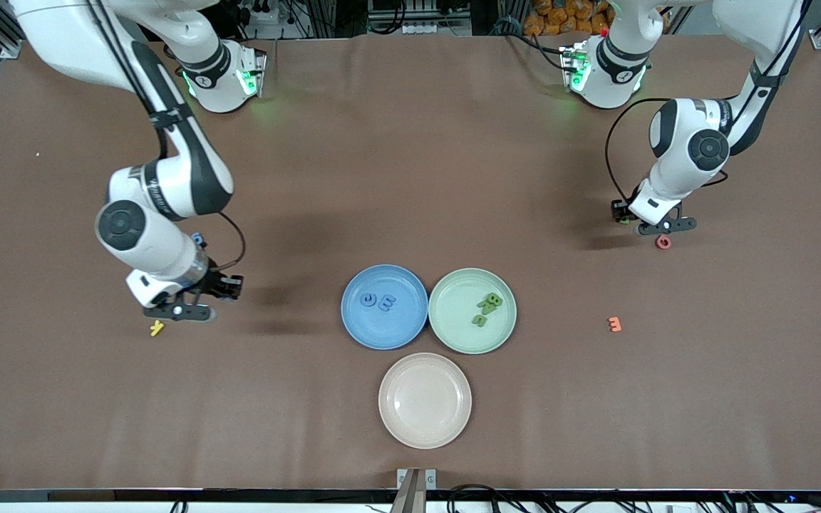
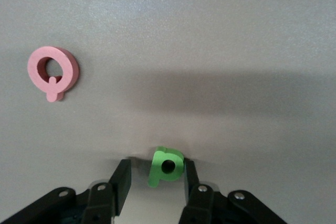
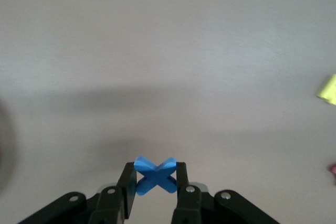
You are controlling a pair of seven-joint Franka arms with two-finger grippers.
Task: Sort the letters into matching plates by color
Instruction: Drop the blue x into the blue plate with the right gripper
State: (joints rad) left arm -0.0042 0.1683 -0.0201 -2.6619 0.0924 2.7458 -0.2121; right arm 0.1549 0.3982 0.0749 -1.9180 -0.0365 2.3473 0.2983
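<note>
Blue cross-shaped letter is sitting clamped between my right gripper fingers, heading for the blue plate. My left gripper is straddling a green letter on the table, one finger touching it, the other apart, so no grasp yet; it belongs in the green plate.

Beige plate, pink Q, orange piece, yellow piece

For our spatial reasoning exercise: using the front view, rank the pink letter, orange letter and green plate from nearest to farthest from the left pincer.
1. Pink letter: beside the left pincer.
2. Orange letter: nearer the front camera.
3. Green plate: toward the table's middle.
</note>
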